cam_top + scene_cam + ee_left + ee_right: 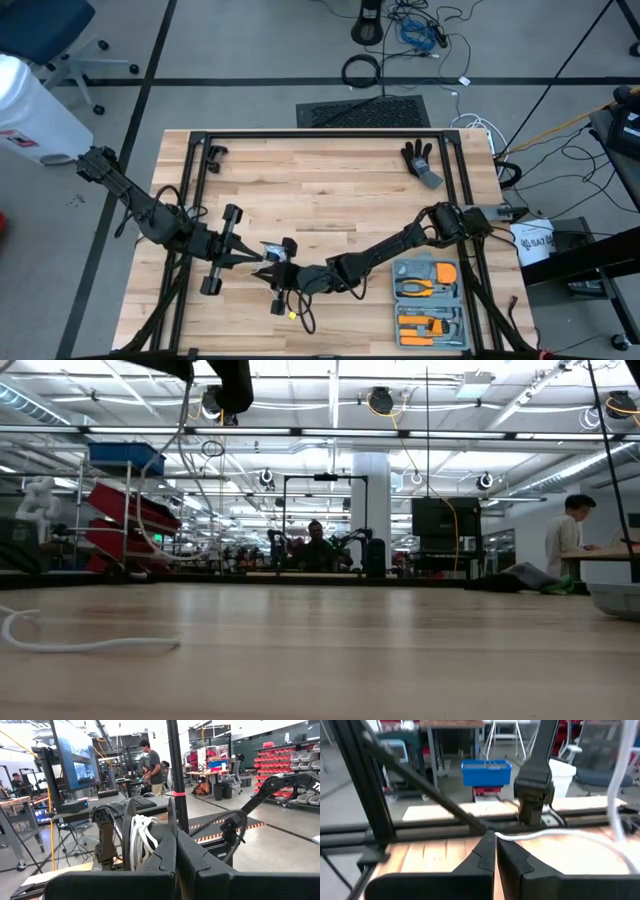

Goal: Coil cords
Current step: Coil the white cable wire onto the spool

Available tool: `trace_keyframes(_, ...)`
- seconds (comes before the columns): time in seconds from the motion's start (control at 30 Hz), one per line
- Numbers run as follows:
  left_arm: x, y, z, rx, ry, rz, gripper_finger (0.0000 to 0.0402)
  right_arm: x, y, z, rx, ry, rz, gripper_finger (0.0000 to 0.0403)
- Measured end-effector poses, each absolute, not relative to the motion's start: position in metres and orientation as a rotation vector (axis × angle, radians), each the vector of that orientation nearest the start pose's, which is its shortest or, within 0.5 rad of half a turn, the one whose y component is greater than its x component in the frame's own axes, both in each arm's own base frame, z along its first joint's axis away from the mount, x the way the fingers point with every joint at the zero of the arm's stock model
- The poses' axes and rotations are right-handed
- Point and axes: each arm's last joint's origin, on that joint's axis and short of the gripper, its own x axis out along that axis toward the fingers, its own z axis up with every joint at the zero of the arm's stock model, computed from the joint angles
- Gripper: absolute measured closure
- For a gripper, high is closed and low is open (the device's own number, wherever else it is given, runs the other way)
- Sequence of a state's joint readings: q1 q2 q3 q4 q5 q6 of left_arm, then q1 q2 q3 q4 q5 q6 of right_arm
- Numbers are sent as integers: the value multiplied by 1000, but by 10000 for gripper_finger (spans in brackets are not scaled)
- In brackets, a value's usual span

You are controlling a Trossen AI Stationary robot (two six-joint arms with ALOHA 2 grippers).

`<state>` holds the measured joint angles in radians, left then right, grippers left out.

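The reel (131, 836) is black with white cord (141, 840) wound between its discs. It hangs above the table's near middle, with my left gripper (175, 845) (256, 258) shut on it. A loose length of the white cord (547, 834) runs off from my right gripper (495, 839) (284, 270), which is shut on it just beside the reel (271, 249). Another stretch of cord (90, 646) lies slack on the table top in the low view. My left gripper pinches the rim of the reel's outer disc (172, 817) between its two fingertips, roughly level, coming from the table's left. The reel stands on edge, clear of the table. My right gripper pinches the cord (501, 837) at its fingertips, about level. The cord leaves sideways in a loose curve.
An open tool case (430, 300) with orange pliers lies at the near right. A black glove (420, 160) is at the far right and a black clamp (212, 155) at the far left. Black frame rails (320, 134) border the table. People stand in the room beyond.
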<state>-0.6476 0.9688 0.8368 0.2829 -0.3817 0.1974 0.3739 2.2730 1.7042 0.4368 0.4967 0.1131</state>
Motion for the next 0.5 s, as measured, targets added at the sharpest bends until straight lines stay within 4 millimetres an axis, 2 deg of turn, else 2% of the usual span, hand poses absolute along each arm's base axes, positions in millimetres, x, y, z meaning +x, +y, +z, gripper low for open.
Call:
trace_keyframes(0.27,178,-121,362,122,-156,-245,400,481,193,196,-20,253,-152,403)
trace_keyframes(0.5,178,-121,363,139,-162,-235,400,475,192,184,-65,382,-176,403)
